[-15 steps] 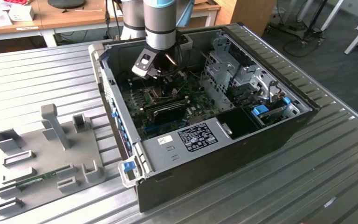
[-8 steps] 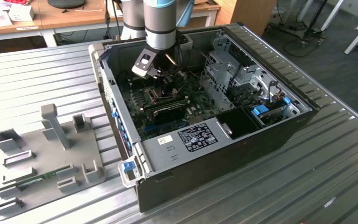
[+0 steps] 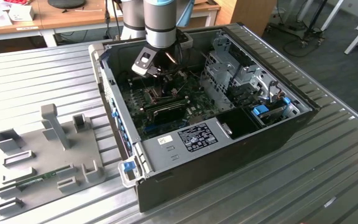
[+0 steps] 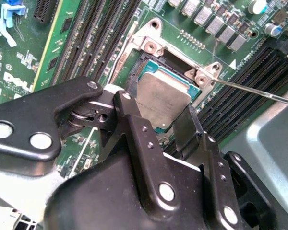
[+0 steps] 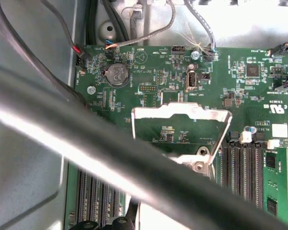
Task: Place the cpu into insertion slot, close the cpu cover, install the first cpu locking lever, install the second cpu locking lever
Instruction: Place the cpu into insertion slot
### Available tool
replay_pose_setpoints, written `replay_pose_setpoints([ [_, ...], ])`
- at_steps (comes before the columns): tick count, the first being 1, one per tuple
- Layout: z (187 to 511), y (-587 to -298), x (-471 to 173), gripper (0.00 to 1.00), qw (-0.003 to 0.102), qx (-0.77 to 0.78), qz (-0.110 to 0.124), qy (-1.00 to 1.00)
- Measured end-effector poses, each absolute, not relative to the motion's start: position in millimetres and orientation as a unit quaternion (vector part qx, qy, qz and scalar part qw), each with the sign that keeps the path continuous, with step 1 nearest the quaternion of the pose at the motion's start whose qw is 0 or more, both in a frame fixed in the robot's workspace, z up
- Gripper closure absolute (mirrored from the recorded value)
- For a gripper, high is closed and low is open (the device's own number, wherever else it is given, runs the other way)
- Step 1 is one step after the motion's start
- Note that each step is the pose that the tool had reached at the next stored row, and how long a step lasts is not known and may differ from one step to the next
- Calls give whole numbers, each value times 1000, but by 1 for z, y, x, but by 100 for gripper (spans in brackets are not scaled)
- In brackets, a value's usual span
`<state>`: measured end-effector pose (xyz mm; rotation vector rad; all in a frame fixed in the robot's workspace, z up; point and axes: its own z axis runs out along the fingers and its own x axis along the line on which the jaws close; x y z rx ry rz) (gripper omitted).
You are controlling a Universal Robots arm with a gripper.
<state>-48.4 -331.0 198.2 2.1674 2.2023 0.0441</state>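
Observation:
In the second wrist view the cpu (image 4: 163, 96), a silvery square chip with a green edge, lies over the dark centre of the insertion slot (image 4: 149, 47). My gripper (image 4: 158, 115) straddles it, and its black fingers (image 4: 134, 122) press against two opposite sides of the chip. The cpu cover (image 5: 182, 112) stands swung up from the socket as a thin metal frame. A thin wire locking lever (image 4: 252, 90) sticks out beside the socket. In the exterior view the gripper (image 3: 161, 86) reaches down into the open computer case, over the green motherboard (image 3: 166, 116).
Long black memory slots (image 4: 93, 38) flank the socket on both sides. Case walls (image 3: 278, 135) and a metal drive cage (image 3: 241, 74) close in around the arm. A blurred dark cable (image 5: 110, 158) crosses the first wrist view. A grey fixture plate (image 3: 48, 158) lies at the exterior view's left.

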Motion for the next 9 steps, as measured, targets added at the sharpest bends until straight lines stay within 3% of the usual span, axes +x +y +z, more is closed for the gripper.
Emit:
replay_pose_setpoints([
  [9, 198, -331, -48, 46, 26, 708, 14, 706],
])
